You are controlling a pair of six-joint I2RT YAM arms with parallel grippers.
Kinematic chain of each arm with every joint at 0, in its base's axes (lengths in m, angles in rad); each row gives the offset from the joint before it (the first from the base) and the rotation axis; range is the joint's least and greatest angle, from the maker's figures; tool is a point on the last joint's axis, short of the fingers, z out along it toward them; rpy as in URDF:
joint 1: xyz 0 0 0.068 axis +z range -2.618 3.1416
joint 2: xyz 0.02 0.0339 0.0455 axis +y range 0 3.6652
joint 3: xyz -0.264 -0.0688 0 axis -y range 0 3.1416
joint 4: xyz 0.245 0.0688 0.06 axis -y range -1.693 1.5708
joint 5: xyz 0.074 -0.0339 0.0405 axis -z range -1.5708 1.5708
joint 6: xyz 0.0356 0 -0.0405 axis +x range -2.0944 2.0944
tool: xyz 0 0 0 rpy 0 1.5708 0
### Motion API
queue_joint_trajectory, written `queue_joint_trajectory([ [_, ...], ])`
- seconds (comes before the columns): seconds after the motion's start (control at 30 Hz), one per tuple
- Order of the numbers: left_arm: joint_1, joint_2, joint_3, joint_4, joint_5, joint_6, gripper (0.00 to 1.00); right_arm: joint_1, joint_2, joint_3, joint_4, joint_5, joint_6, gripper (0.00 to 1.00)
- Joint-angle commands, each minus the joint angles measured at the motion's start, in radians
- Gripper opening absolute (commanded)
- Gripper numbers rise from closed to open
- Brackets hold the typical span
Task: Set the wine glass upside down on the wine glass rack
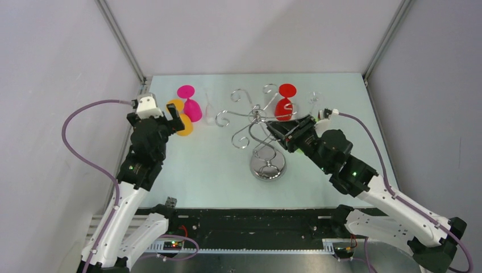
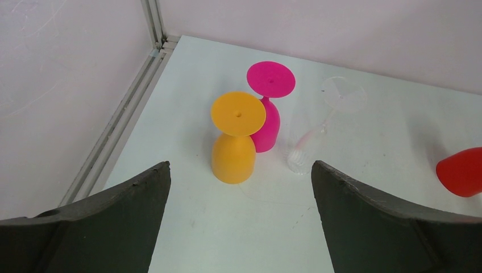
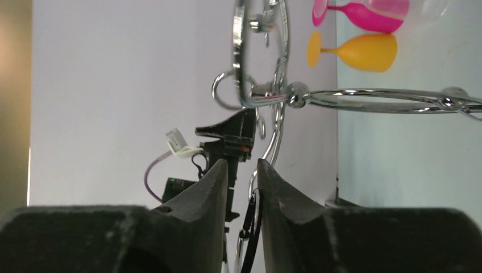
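The chrome wine glass rack (image 1: 267,168) stands mid-table with its curled arms spread; its wires also show in the right wrist view (image 3: 341,98). A red wine glass (image 1: 283,107) is upside down at the rack's back right arm; I cannot tell whether it hangs there. An orange wine glass (image 2: 234,142), a pink one (image 2: 267,122) and a clear one (image 2: 310,145) stand upside down at the back left. My left gripper (image 2: 240,165) is wide open and empty, high above the table and well short of the orange glass (image 1: 184,126). My right gripper (image 1: 271,126) sits by the rack's top, jaws almost closed (image 3: 242,162), a chrome wire of the rack seen between the tips.
Grey enclosure walls with metal corner posts (image 1: 122,40) ring the table. The left wall rail (image 2: 122,114) runs close beside the orange glass. The rack's round mirrored base stands to the left of the right arm (image 1: 341,165).
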Motion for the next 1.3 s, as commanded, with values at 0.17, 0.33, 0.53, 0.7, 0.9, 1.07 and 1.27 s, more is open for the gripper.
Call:
queue_joint_trajectory([
  [0.17,0.014,0.002,-0.006,0.011,0.020,-0.019,0.98,-0.048,-0.112,-0.008,0.080,0.087,0.022,0.45],
  [0.33,0.017,0.002,-0.006,0.010,0.025,-0.021,0.98,-0.060,-0.143,-0.030,0.016,0.083,0.045,0.58],
  [0.53,0.018,0.003,-0.006,0.010,0.028,-0.021,0.98,-0.059,-0.179,-0.036,-0.074,0.090,0.051,0.68],
  [0.7,0.020,0.004,-0.006,0.009,0.030,-0.021,0.98,-0.050,-0.181,-0.046,-0.109,0.068,0.055,0.76],
  [0.9,0.022,0.006,-0.006,0.009,0.032,-0.023,0.98,-0.041,-0.196,-0.055,-0.191,0.095,0.035,0.89],
  [1.07,0.022,0.010,-0.005,0.007,0.036,-0.023,0.98,-0.041,-0.242,-0.055,-0.266,0.164,0.000,0.91],
  [1.27,0.027,0.018,-0.004,0.008,0.043,-0.025,0.98,-0.042,-0.302,-0.055,-0.358,0.240,-0.047,0.93],
])
